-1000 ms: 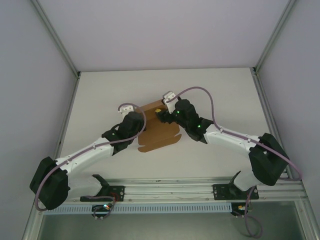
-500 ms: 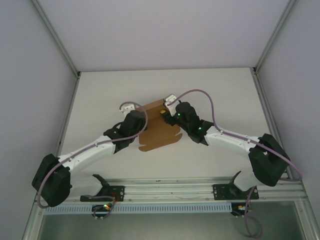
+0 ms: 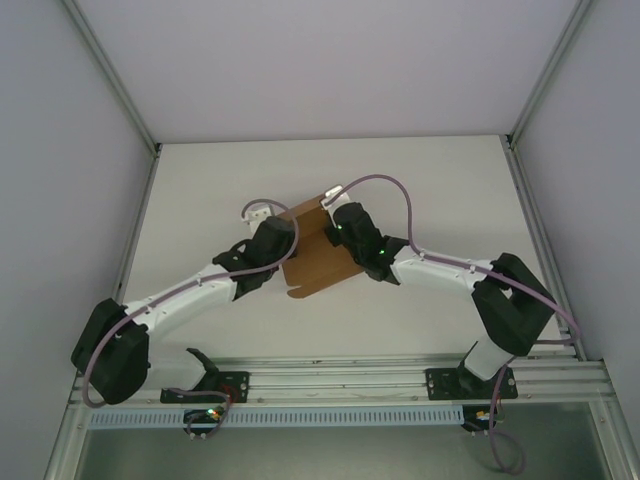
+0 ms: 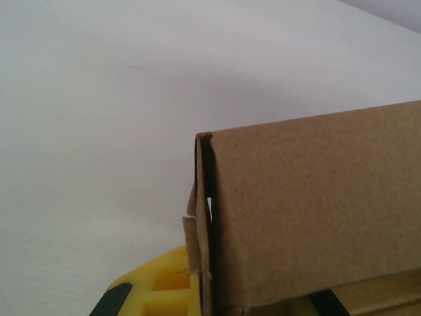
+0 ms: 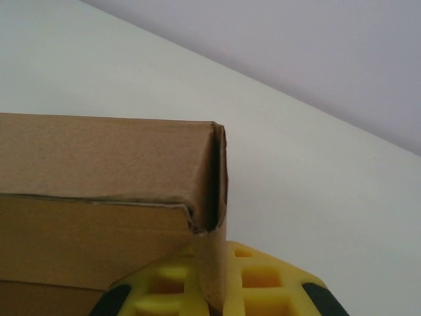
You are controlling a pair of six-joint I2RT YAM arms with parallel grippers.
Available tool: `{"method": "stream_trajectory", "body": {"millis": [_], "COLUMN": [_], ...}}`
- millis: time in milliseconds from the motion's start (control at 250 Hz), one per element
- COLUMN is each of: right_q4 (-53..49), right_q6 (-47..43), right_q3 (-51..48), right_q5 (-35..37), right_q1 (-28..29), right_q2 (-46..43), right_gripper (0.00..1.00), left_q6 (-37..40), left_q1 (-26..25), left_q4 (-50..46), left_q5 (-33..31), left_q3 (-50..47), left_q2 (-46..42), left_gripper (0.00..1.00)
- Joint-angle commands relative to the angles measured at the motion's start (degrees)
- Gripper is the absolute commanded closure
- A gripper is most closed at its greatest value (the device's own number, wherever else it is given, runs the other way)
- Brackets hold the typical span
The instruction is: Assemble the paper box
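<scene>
The paper box (image 3: 318, 268) is a brown cardboard sheet with its side walls folded up, held between both arms at the middle of the table. In the left wrist view a folded wall of the paper box (image 4: 316, 210) runs between the yellow fingers (image 4: 154, 286), and my left gripper (image 4: 207, 293) is shut on its edge. In the right wrist view the paper box (image 5: 99, 158) ends in an upright flap pinched between two yellow pads (image 5: 263, 283); my right gripper (image 5: 212, 289) is shut on it. From above, the left gripper (image 3: 288, 238) and the right gripper (image 3: 326, 228) stand close together at the box's far end.
The white table (image 3: 200, 180) has bare surface all round the box. Grey enclosure walls and metal frame posts (image 3: 135, 110) border it at left, right and back. The aluminium rail (image 3: 340, 375) with the arm bases runs along the near edge.
My right gripper has shut on the box's flap and moved left toward the left gripper. The cardboard has swung a little and looks narrower from above. The left gripper stayed shut.
</scene>
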Motion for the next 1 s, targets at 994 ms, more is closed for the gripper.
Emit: {"method": "stream_trajectory", "body": {"millis": [994], "right_q4": [-10.9], "right_q6": [-0.4], "right_q3": [11.0], "right_q5": [31.5], "right_q1": [5.9], "right_q2": [10.8], "right_gripper": [0.9], "left_q6": [-3.8], "left_q1": [2.8], "left_q4": [-6.4], "left_q5": [-1.3], "left_q3": [2.3], "left_q2": [2.3], "left_gripper": [1.0]}}
